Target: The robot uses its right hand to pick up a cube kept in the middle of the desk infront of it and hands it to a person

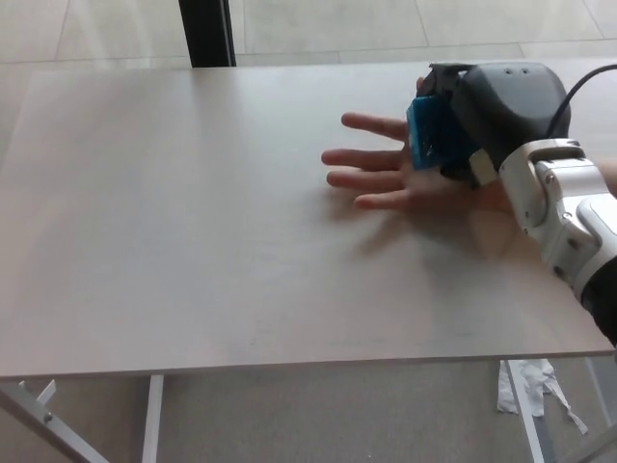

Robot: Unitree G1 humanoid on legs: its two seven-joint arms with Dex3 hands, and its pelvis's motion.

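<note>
Cube (425, 135), blue, in right robot hand (482, 116), over person's palm (424, 178)

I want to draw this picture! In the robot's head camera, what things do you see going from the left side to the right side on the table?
Bare desk → person's open hand, palm up → blue cube → robot's right hand holding the cube.

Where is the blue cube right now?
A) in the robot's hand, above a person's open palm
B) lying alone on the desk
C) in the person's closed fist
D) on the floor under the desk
A: the robot's right hand is closed around the blue cube, just over the person's hand, which lies open and palm up on the desk.
</note>
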